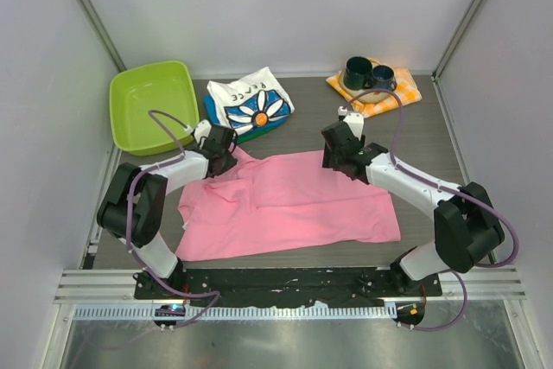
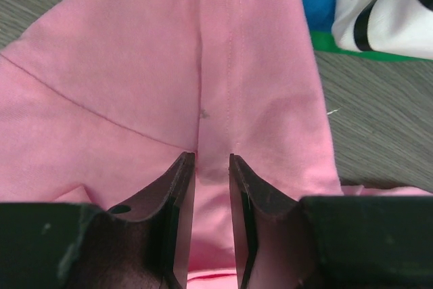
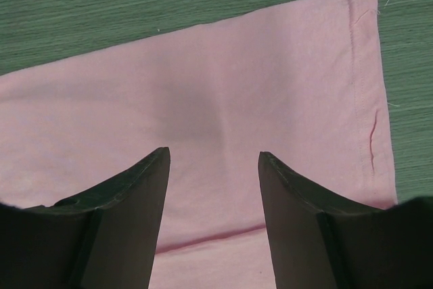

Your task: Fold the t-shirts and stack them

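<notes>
Grey table (image 1: 432, 127), left hand (image 2: 210, 158) part open just above pink t-shirt (image 1: 294, 205), right hand (image 3: 213, 153) wide open above it.

Far edge crowded: green basin (image 1: 151, 105) in far-left corner; folded t-shirt stack (image 1: 248, 105) just beside it; checked cloth (image 1: 384, 97) carrying two mugs (image 1: 358, 73) at far right; bare tabletop (image 1: 311, 114) between stack and cloth leaves an open lane; pink t-shirt (image 1: 294, 205) lies low mid-tabletop, passable overhead; left end effector (image 2: 212, 158) sits near the stack; enclosure walls (image 1: 52, 84) close the left, right and far sides.
</notes>
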`<move>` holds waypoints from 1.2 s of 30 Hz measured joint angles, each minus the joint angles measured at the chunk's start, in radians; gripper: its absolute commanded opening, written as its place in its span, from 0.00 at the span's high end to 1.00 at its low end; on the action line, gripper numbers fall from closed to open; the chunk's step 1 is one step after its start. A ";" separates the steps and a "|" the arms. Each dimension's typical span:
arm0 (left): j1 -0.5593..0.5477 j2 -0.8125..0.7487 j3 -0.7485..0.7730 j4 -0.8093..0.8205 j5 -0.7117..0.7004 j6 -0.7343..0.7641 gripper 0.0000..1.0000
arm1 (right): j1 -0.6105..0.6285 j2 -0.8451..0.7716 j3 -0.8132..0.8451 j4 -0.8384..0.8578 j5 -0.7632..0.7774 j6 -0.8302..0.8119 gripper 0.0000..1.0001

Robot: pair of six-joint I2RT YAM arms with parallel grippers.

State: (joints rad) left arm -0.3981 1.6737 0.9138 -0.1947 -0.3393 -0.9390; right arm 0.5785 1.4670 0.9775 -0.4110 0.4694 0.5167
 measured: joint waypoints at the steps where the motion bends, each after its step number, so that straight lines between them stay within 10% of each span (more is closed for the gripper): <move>1: 0.000 0.000 0.003 0.001 0.000 0.000 0.70 | 0.000 0.000 0.000 0.000 0.000 0.000 0.39; 21: 0.000 0.016 0.020 0.004 0.011 -0.002 0.72 | 0.000 0.011 0.000 0.000 -0.004 0.000 0.39; 36: 0.000 0.041 0.019 0.023 0.026 -0.014 1.00 | 0.000 0.020 -0.006 0.000 -0.009 0.000 0.39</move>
State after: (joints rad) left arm -0.3977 1.7149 0.9329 -0.1722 -0.3134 -0.9531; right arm 0.5785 1.4868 0.9714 -0.4107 0.4603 0.5167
